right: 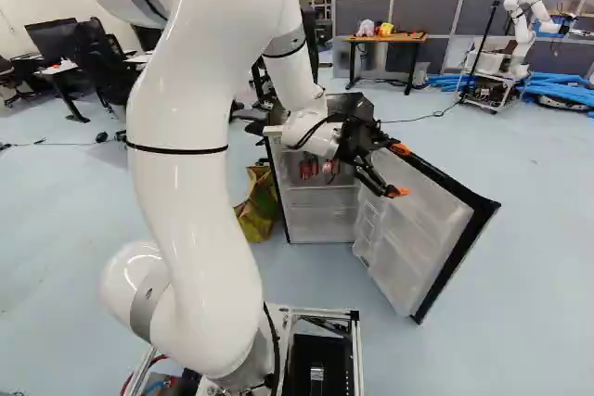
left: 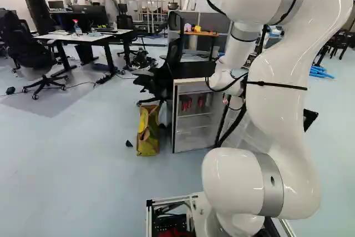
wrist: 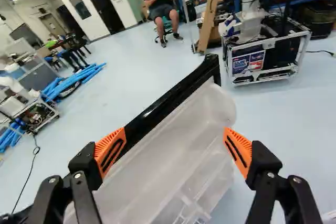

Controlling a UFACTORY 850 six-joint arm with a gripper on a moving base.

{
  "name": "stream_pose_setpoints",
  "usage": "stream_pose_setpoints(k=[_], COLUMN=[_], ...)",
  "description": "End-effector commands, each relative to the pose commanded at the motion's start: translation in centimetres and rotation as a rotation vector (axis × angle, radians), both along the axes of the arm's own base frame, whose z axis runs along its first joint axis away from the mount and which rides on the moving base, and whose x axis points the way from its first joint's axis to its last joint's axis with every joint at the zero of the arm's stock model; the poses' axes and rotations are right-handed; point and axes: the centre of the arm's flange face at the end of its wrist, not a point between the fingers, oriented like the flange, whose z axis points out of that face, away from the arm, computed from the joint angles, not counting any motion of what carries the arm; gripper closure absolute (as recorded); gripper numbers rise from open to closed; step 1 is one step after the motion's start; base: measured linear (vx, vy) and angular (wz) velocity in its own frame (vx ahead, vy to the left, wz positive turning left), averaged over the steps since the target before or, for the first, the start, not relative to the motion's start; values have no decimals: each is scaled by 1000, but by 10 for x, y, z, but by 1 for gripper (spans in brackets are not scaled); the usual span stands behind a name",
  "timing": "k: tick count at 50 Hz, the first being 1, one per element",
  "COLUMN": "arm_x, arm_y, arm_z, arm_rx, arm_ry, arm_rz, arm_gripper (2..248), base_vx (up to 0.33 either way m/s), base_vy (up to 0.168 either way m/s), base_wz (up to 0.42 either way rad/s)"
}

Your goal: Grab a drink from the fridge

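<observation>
The gripper [right: 399, 171] is held with its two fingers spread wide apart, orange pads [wrist: 111, 151] facing each other and nothing clamped. In the wrist view, the fridge door [right: 422, 220] is seen between and ahead of the fingers; whether either is touched by it cannot be told. The door is swung open, its black outer edge and pale, translucent inner bins both exposed. Its hinge side is set at the right edge of the fridge [right: 320, 223], and its free edge is turned out over the floor.

Inside the fridge, red cans [left: 186, 104] are stood on the upper shelf, toward its left edge in the left base view; their exact number cannot be made out. Lower shelves are seen beneath them.

Just beside the fridge's left side, a yellow bag [left: 148, 131] is stood upright on the floor, with a black office chair [left: 166, 70] behind it. Farther back, a pink item [right: 366, 28] and a yellow item [right: 386, 30] are placed on a wooden tabletop [right: 405, 38], toward its left edge. Another robot [right: 522, 30] is mounted well apart to the right, near blue tubes [right: 557, 88].
</observation>
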Motion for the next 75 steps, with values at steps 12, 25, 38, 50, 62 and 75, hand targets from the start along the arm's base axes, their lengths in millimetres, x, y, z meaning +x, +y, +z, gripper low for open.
stream_pose_setpoints(k=[12,25,38,50,62,75], arm_x=[-14,-29,-32,-24,-15,-6], arm_y=[20,39,47,51,56,63], arm_z=[4,9,12,14,16,18], arm_rx=[-31,-63,-99,-135,-170,-209], arm_ry=[35,66,84,93,101,110], arm_rz=[149,308,443,563,683,814], arm_gripper=[3,3,3,3,3,3], base_vx=[0,0,0,0,0,0], base_vy=[0,0,0,0,0,0], base_wz=[0,0,0,0,0,0])
